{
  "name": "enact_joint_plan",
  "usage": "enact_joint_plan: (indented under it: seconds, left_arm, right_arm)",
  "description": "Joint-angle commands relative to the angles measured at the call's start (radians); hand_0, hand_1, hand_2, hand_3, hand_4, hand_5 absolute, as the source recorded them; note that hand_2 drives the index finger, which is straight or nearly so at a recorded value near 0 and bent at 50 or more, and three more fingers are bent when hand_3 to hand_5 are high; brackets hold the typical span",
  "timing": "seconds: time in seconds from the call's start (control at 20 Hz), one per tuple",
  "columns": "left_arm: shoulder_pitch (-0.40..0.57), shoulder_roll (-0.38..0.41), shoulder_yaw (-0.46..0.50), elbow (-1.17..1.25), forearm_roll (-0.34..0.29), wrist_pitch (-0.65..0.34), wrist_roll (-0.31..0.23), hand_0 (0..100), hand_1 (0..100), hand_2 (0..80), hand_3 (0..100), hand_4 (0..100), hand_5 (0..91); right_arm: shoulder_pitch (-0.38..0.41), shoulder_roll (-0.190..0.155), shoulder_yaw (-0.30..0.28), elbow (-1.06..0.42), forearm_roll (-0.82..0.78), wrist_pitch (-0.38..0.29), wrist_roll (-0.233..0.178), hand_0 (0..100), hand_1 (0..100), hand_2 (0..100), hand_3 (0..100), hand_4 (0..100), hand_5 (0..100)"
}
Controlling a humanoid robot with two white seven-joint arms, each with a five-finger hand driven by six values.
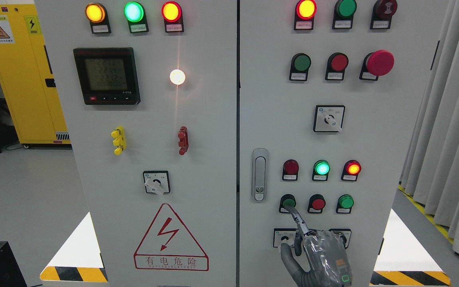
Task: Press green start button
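Note:
The green start button (pixel 288 201) sits at the left of the lower button row on the right cabinet door (pixel 373 139). My right hand (pixel 313 249) comes up from the bottom edge, wrapped in clear film. Its index finger (pixel 298 221) is stretched out and its tip touches the lower right of the green button. The other fingers are curled and the thumb (pixel 288 257) sticks out to the left. The hand holds nothing. It hides part of the selector switches below the buttons. The left arm is out of view.
A red button (pixel 317 203) and another green button (pixel 346 201) stand right of the pressed one, with three indicator lamps above them (pixel 322 168). A door latch (pixel 259 175) is to the left. A red mushroom stop button (pixel 379 62) is higher up. Curtains (pixel 444 139) hang at the right.

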Motion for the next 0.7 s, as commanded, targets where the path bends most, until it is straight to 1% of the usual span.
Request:
enact_joint_plan:
  seconds: [0.0,0.35,0.65]
  left_arm:
    - [0.000,-0.001,0.000,0.000,0.000,0.001,-0.001,12,56,0.0,0,0,0.0]
    - [0.000,-0.001,0.000,0.000,0.000,0.001,-0.001,12,56,0.0,0,0,0.0]
    - [0.000,-0.001,0.000,0.000,0.000,0.001,-0.001,12,56,0.0,0,0,0.0]
  right_arm:
    - [-0.008,0.000,-0.005,0.031,-0.006,0.001,0.000,71,86,0,89,95,100]
    - [-0.013,0.000,-0.007,0.037,-0.008,0.002,0.000,73,87,0,89,95,100]
    - [-0.033,0.002,-0.010,0.055,-0.009,0.002,0.000,73,87,0,89,95,100]
